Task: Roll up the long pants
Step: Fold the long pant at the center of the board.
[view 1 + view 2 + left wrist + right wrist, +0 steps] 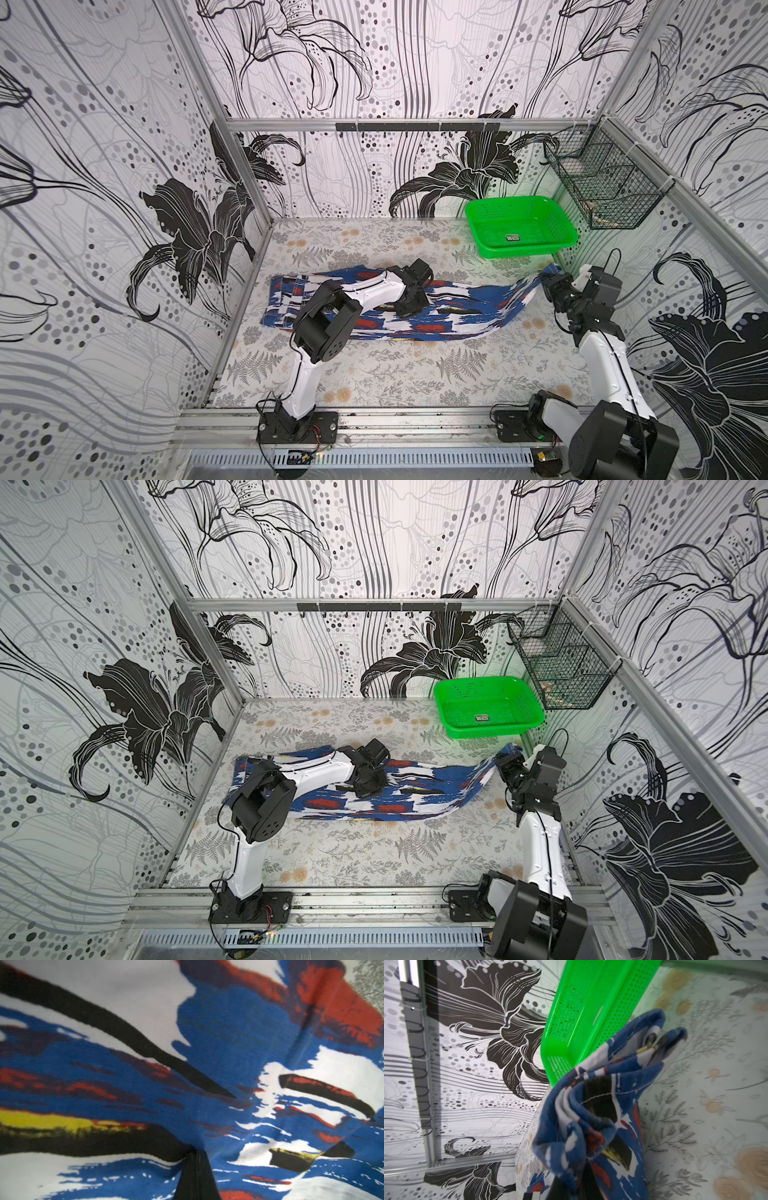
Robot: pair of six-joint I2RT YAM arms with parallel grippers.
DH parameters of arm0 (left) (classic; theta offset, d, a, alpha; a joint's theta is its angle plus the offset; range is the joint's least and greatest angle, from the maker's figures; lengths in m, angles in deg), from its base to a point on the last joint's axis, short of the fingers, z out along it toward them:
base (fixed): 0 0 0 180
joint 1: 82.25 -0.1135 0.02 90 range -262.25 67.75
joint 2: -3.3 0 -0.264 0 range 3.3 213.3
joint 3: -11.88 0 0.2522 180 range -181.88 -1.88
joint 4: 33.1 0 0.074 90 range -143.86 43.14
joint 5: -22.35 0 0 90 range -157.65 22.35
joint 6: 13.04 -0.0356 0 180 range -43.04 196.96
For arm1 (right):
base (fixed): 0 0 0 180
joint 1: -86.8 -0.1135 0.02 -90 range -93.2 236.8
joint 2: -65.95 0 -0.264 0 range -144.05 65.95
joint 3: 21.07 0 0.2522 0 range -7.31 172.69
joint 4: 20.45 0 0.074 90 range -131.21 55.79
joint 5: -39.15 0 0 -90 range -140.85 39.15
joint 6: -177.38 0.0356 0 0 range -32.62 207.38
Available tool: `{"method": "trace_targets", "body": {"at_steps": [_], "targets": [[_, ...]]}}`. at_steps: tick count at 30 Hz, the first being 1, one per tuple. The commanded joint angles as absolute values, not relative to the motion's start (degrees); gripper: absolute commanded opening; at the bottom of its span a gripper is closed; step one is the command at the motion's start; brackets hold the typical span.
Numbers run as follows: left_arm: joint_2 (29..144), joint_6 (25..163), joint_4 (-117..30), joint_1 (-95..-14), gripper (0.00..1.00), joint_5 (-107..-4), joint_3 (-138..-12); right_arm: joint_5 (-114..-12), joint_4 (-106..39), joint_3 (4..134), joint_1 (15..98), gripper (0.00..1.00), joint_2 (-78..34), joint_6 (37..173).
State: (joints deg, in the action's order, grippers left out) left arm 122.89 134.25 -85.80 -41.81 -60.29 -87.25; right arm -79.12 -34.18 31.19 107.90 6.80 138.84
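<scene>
The long pants [457, 318] [415, 802] lie flat across the middle of the table, printed in blue, white, black and red. Their waist end is at the left. My left gripper [409, 309] [365, 789] is shut, and its tip [196, 1153] presses down on the fabric [228, 1043] near the middle of the pants. My right gripper [546, 280] [500, 762] is shut on the bunched leg end [602, 1105]. It holds that end lifted off the table at the right, close to the side wall. The right fingers are mostly hidden by cloth.
A green plastic basket [519, 251] [490, 731] [591, 1001] stands at the back right, just behind the lifted leg end. A black wire basket [602, 187] hangs on the right wall. Patterned walls close in the left, back and right sides.
</scene>
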Motion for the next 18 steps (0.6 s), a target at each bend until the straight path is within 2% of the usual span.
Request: {"method": "trace_targets", "body": {"at_steps": [1, 9, 18], "targets": [[124.9, 133.0, -84.9, -42.1, 0.0, -62.4, -88.2, -81.9, -32.6, 33.8, 106.0, 0.0, 7.3, 142.2], [125.8, 133.9, -81.8, -42.1, 0.0, -60.1, -87.6, -86.4, -26.6, 39.5, 97.5, 0.0, 3.8, 148.6], [125.0, 133.5, -81.7, -42.0, 0.0, -59.7, -88.1, -85.0, -29.3, 55.8, 75.7, 0.0, -3.0, 146.9]]}}
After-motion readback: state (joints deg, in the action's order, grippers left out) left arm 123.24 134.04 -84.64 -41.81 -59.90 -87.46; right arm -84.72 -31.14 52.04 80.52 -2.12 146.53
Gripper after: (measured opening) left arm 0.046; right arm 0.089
